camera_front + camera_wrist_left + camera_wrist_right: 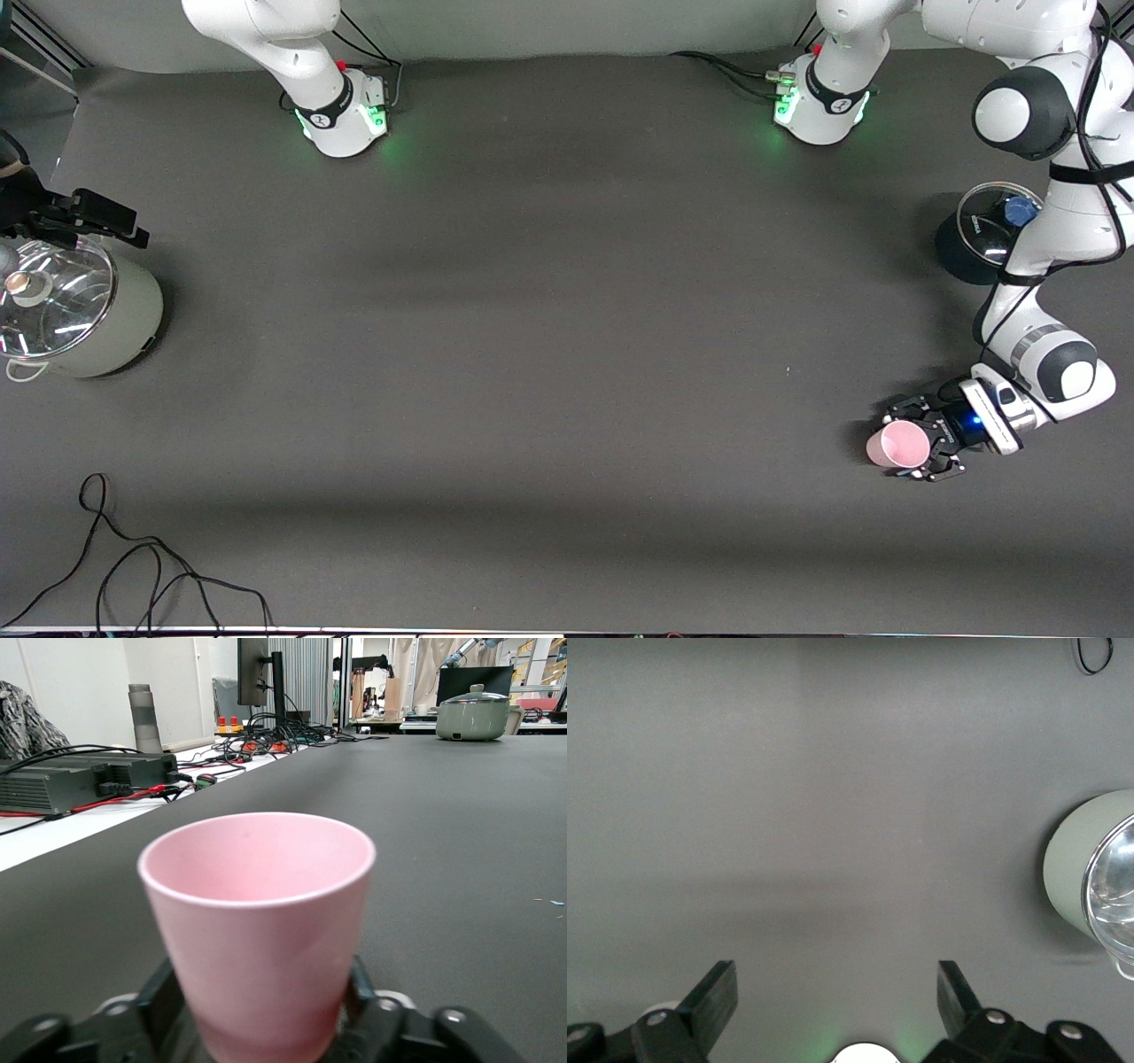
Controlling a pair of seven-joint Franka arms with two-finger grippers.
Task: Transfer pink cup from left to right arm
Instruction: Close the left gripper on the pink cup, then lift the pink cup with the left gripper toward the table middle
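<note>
At the left arm's end of the table, my left gripper (pixel 921 447) is closing on the upright pink cup (pixel 897 444) low, rim clear for handover; my right gripper (pixel 84 221) waits wide open, empty, over the pale pot (pixel 106 328).

Taking the front view as a clock face, the cup (pixel 897 444) stands on the bench (pixel 549 354) at four o'clock, toward the left arm's end. It sits between the left tool's (pixel 905 447) fingers (pixel 159 997), which are closing on its sides. The small pot (pixel 966 248) sits at two o'clock, farther from the front camera than the cup, partly under the left arm. The big pot (pixel 106 328) sits at nine o'clock. The right tool (pixel 97 221) hangs just by that pot's twelve o'clock side, fingers apart. A cable (pixel 151 576) lies at seven o'clock.
</note>
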